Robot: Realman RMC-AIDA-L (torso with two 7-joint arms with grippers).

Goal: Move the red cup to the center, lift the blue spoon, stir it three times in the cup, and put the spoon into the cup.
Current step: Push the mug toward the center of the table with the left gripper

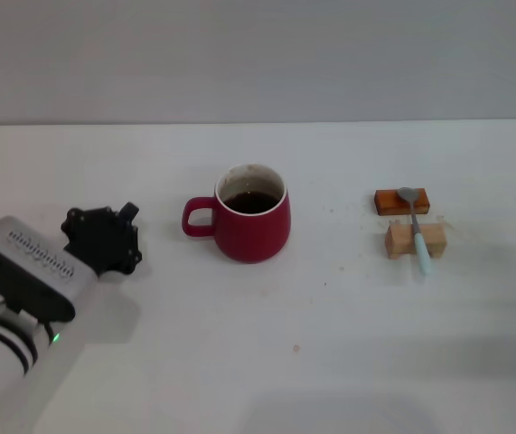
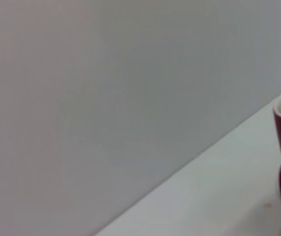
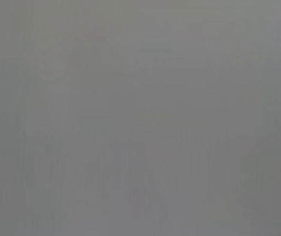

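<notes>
Left arm enters at the near left corner of the white table; the left gripper hovers low over the surface, finger spread cannot be told. The red cup stands upright beyond the gripper toward centre, apart from it, its handle pointing at the gripper, dark liquid inside. Open tabletop lies between them. Well past the cup, the blue spoon rests across an orange-brown block and a tan wooden block, bowl on the former. Right gripper is out of sight.
</notes>
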